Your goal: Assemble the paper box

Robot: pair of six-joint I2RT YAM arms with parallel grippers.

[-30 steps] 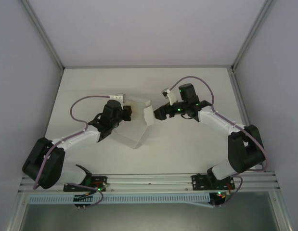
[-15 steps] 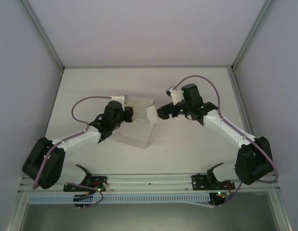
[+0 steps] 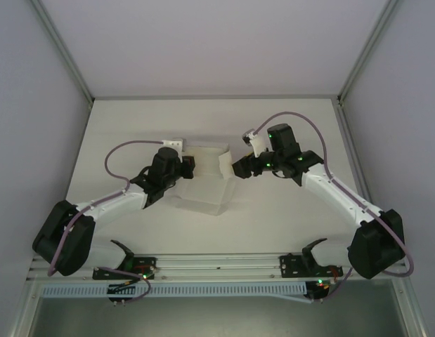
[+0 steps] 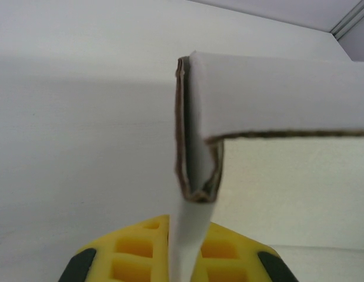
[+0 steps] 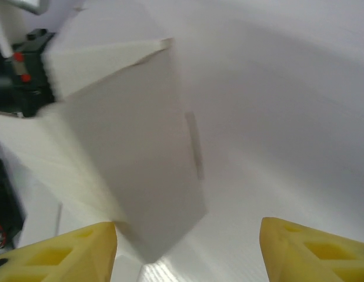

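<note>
Box (image 3: 203, 184) sat near the middle of the table (image 3: 133, 126), half-formed: an off-white piece with its base flat on the surface and walls folded up along the far side and the right end. It lay between the two grippers.

The left gripper (image 3: 187, 168) was at the box's left edge. From that wrist I could see a thin white panel (image 4: 183, 258) of the box running down between the yellow fingers (image 4: 134, 249), which were pressed in on it from both sides. Beyond them a doubled wall (image 4: 196, 147) stood upright, its brown cut edge showing.

The right gripper (image 3: 236, 168) was just at the raised flap (image 3: 226, 164) on the right end. From its wrist the yellow fingers (image 5: 64, 249) stood wide apart. The flap rose in front of them, nearer the finger on the left of that view, though I could not tell whether it touched that finger.

Both arms reached in from the near edge, elbows out to the sides
</note>
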